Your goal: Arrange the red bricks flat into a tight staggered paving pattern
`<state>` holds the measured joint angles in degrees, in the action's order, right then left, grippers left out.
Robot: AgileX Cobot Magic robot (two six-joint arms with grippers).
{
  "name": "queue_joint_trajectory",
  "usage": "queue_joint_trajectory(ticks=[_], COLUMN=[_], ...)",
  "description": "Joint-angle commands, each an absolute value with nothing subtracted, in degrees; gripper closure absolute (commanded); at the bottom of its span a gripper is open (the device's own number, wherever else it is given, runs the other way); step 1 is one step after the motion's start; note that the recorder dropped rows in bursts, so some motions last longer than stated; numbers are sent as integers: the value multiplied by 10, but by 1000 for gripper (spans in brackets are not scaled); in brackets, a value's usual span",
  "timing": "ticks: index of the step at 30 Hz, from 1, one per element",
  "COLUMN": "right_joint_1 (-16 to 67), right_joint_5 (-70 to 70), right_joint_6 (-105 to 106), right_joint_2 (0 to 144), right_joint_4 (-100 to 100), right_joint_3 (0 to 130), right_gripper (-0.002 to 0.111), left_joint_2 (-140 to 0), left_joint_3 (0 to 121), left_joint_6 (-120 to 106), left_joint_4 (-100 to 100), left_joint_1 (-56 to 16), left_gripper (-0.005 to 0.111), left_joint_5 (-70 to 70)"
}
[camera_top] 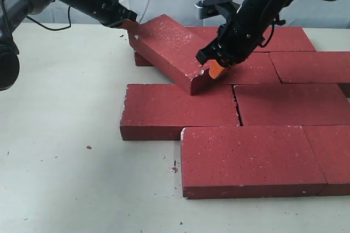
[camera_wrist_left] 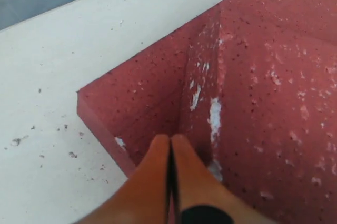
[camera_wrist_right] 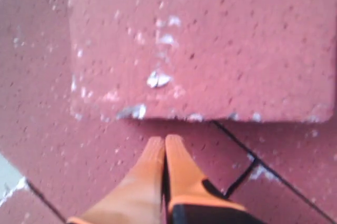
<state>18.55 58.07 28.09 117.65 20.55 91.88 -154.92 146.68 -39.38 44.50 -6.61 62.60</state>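
Beige table [camera_top: 54, 151]; left gripper [camera_top: 130, 23] and right gripper [camera_top: 215, 70], pincers together, flank tilted brick [camera_top: 167, 47], likely to lift it.

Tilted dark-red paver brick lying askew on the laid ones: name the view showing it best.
Exterior view: the whole tilted dark-red paver brick shows, slanted across the laid bricks. The left wrist view shows only one speckled corner of that brick; the right wrist view, only its chipped end, close and blurred.
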Motion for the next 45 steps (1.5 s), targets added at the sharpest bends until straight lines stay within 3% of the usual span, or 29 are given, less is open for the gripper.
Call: queue_joint_trajectory(ticks=[1,8,14,19,28,45], right_joint_1=[185,185,166,166,174,192], right_joint_5=[510,584,700,641,593,617], right_joint_6=[287,287,198,205,244,248], right_joint_2=[1177,1171,1156,1158,1201,1185], right_joint_4=[226,235,82,115,198,228], right_joint_3=[919,1012,1013,940,935,1059], right_gripper=[109,109,109,109,109,109], left_joint_2=[-1537,-1450,-1455,-1502,-1507,-1388], left_joint_3=[1468,1468,1468,1468,1468,1449], left_joint_6=[-405,-318,-303,-303,-312,-272], left_joint_4=[436,291,278,333,335,261], left_joint_1=[-69,-63,-63,-77,-93,-69], left_gripper=[107,107,107,107,107,107], left_joint_5=[683,700,700,700,700,700])
